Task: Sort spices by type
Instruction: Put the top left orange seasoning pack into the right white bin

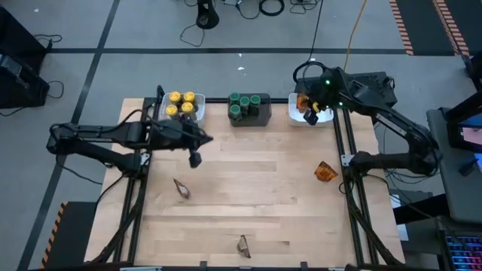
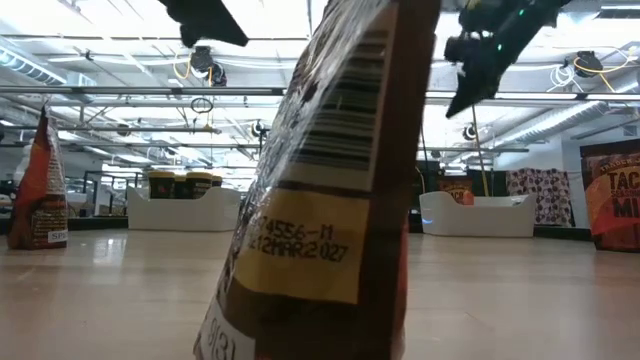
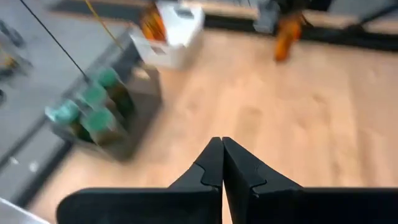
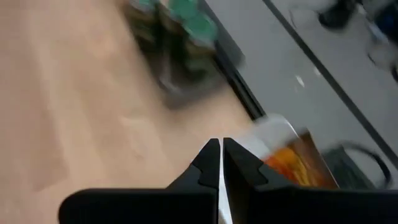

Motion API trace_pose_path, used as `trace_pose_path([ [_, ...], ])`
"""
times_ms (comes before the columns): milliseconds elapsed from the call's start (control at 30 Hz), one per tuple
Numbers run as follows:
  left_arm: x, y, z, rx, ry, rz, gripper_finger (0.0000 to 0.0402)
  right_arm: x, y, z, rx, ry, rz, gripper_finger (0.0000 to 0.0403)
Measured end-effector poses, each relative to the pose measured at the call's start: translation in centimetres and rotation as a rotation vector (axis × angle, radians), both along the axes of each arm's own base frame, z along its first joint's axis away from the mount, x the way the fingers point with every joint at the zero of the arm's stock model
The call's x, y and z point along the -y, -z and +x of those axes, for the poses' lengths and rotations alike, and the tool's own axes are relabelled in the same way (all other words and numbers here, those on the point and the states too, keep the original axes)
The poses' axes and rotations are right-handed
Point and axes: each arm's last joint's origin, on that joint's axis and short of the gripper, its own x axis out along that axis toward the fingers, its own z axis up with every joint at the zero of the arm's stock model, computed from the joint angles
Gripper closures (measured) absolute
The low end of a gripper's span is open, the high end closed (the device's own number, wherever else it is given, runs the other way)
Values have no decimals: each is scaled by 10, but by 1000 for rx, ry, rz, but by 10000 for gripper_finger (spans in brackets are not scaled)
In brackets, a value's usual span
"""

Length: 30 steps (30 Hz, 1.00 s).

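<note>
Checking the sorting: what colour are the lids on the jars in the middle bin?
Green lids, clearest in the high view.

A: Where are the jars?
B: In two bins (image 1: 250,111) at the back of the counter (image 1: 256,196).
A: And the packets (image 1: 325,171)?
B: Three lie apart on the counter, in front.
</note>
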Motion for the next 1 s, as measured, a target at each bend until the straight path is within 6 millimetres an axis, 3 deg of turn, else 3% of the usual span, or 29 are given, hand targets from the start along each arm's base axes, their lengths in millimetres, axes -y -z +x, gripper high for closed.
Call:
trace_pose_path([
  [300, 34, -12, -17, -76, -111, -366, 395, -30, -13, 6, 65, -126, -13, 403],
  [567, 69, -31, -23, -162, 17, -316, 395, -48, -10, 14, 26, -215, 22, 403],
  [700, 77, -19, -20, -300, 98, -246, 395, -53, -10, 18, 24, -249, 15, 403],
  [833, 88, -6, -9, -428, 304, -207, 395, -56, -9, 19, 11, -276, 11, 403],
  [1000, 95, 10, 6, -509, 321, -209, 395, -57, -8, 18, -16, -296, 11, 403],
])
